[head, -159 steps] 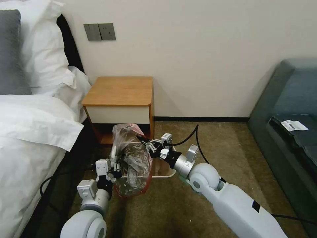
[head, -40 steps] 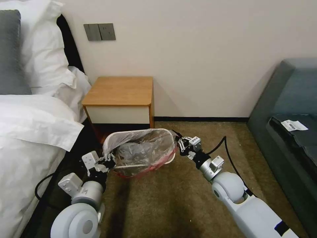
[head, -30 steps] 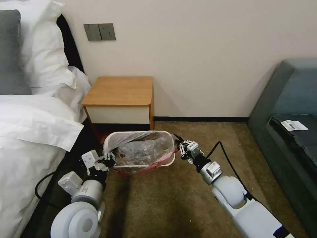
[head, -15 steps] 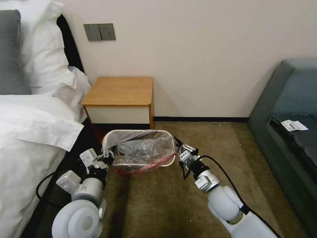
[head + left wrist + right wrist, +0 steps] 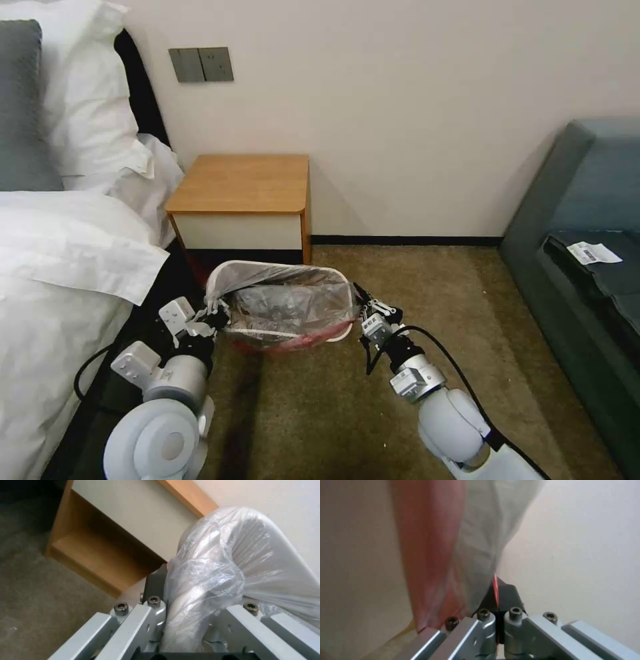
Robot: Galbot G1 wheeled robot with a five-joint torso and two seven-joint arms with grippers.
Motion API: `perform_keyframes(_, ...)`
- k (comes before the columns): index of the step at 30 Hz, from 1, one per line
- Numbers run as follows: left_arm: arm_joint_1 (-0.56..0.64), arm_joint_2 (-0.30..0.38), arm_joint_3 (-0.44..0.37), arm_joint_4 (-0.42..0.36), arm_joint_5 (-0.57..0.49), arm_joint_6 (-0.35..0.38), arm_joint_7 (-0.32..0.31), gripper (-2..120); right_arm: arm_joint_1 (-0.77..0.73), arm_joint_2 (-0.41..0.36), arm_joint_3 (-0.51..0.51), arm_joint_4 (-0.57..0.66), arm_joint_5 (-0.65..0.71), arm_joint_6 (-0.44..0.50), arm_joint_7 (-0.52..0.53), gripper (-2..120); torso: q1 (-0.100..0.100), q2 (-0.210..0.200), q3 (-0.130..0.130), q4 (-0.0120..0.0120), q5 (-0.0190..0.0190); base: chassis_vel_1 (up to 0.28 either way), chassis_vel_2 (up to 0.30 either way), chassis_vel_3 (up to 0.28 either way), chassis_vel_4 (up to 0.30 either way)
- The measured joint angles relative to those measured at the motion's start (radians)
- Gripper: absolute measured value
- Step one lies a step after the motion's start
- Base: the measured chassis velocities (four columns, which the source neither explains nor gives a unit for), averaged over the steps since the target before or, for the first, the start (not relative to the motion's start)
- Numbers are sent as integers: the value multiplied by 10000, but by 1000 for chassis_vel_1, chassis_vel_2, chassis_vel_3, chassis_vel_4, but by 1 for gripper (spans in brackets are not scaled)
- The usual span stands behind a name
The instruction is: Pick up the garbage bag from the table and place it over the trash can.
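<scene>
On the carpet (image 5: 373, 413) at lower centre, below the table (image 5: 241, 183), both grippers, left (image 5: 212, 319) and right (image 5: 362, 307), have jaws clenched on the garbage bag (image 5: 290, 308) draping the trash can (image 5: 339, 331).

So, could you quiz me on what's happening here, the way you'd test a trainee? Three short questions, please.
1. True or false: the garbage bag is lying on the table.
2. What holds the bag's red edge on the sofa side of the trash can? A) the right pincer B) a person's hand C) nothing
3. Fill in: the left pincer grips the bag at the can's side nearest the ____.

Key: 1 false, it is stretched over the can's mouth; 2 A; 3 bed.
</scene>
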Motion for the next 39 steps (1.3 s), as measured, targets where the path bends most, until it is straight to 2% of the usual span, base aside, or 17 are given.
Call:
perform_keyframes(8,92,-24,15,-181,-724,121,-173,9,227,242,24,-714,-584,143,173,0,0,0,0,1,0,0,0,0,0)
perform_keyframes(18,-60,-122,-6,-241,-1485,161,-456,10,114,525,80,-794,-1741,249,574,0,0,0,0,0,0,0,0,0,0)
perform_keyframes(24,46,-196,61,-300,-2562,250,-722,11,271,859,83,-1295,-2118,298,927,0,0,0,0,1,0,0,0,0,0)
perform_keyframes(27,72,-198,38,-290,-2652,248,-774,13,275,938,97,-1426,-2200,338,1034,0,0,0,0,1,0,0,0,0,0)
perform_keyframes(32,-28,-182,-86,9,-2540,183,-771,13,143,975,153,-1281,-2152,338,1088,0,0,0,0,0,0,0,0,0,0)
perform_keyframes(39,-789,-129,-181,766,-2764,67,-837,13,-198,932,219,-595,-1882,215,1082,0,0,0,1,-1,0,0,0,0,0)
